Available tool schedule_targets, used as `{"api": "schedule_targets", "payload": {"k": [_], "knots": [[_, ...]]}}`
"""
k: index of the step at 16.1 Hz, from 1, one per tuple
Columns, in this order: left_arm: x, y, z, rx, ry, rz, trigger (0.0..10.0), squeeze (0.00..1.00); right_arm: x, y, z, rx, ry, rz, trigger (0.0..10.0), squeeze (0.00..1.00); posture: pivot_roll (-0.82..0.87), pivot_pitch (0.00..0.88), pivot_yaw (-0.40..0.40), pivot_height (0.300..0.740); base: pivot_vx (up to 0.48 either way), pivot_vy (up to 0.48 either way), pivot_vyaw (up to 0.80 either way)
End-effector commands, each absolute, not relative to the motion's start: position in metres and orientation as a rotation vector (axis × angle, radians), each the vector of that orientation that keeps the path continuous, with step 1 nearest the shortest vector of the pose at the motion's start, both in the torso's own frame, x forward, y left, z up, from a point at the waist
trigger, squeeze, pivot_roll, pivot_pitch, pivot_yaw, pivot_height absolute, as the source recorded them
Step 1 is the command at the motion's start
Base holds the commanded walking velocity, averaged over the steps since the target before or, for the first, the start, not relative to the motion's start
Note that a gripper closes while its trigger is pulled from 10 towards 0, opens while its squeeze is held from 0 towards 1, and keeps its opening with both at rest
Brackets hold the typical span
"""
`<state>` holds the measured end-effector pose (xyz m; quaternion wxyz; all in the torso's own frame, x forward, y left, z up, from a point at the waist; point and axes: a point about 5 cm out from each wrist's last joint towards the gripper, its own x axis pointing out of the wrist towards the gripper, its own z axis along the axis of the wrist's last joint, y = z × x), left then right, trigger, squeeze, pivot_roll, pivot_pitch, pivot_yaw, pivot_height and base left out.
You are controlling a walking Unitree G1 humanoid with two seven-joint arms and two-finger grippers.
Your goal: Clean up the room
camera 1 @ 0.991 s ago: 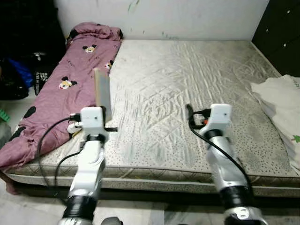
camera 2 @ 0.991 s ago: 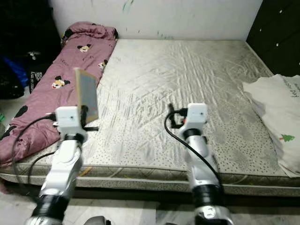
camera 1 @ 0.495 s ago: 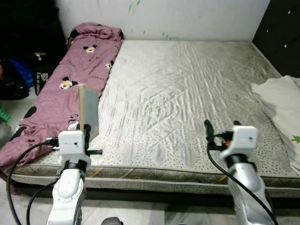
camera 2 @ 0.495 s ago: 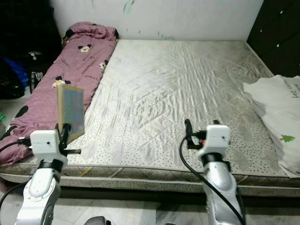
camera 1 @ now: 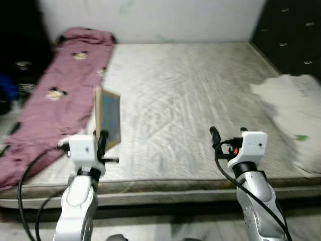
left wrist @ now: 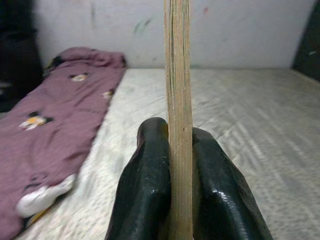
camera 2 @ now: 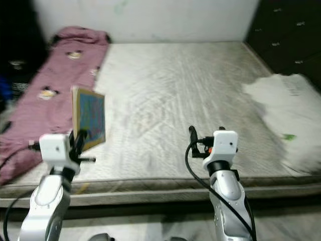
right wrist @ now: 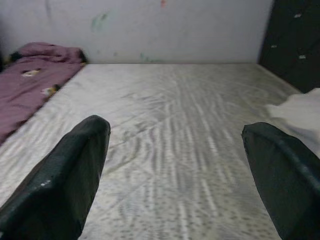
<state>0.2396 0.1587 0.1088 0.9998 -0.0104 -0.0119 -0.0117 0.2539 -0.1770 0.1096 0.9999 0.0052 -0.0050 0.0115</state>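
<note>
The left gripper (left wrist: pixel 180 165) is clamped on a thin board (camera 2: pixel 89 118), its two black fingers (left wrist: pixel 147 190) pressed flat against either face. In the left wrist view the board stands edge-on, a pale upright strip of wood rising between the fingers. In the head views it is held upright above the near left part of the mattress (camera 1: pixel 190 100), its blue-green face turned towards the right, and the gripper's white wrist block sits just below it at the near edge of the bed.

The right gripper (right wrist: pixel 175 165) is wide open and holds nothing; its two fingers (right wrist: pixel 65 175) stand well apart, with bare mattress between them. In the head views it hovers over the near right part of the mattress, close to the near edge, its black cable looping down along the silver arm.

The mattress is a pale quilted one, creased in diagonal lines, and runs back to a white wall (camera 1: pixel 165 20). Along its left side lies a purple blanket (camera 1: pixel 55 95) printed with cartoon mouse figures, bunched up at the far left corner. At the right edge a white cloth (camera 1: pixel 288 103) lies rumpled on the mattress, with a small green mark on it. Beyond that, at the far right, stands a dark cabinet (camera 1: pixel 293 37). The head views are somewhat blurred.
</note>
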Motion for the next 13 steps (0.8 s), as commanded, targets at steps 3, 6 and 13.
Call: {"api": "schedule_targets", "payload": {"k": [3, 6, 13], "knots": [[0.241, 0.159, 0.118, 0.013, -0.042, -0.018, 10.0, 0.00, 0.262, -0.172, 0.119, 0.007, -0.030, 0.036, 10.0, 0.00, 0.01, 0.017, 0.019, 0.740, 0.000, 0.000, 0.00], [0.243, 0.158, 0.120, 0.020, -0.044, -0.023, 10.0, 0.00, 0.265, -0.171, 0.120, -0.049, -0.037, 0.054, 10.0, 0.00, 0.02, 0.021, 0.019, 0.740, 0.000, 0.000, 0.17], [0.247, 0.153, 0.122, 0.018, -0.040, -0.049, 10.0, 0.00, 0.269, -0.169, 0.122, -0.015, -0.038, 0.055, 10.0, 0.00, 0.01, 0.022, 0.016, 0.740, 0.000, -0.046, 0.34]]}}
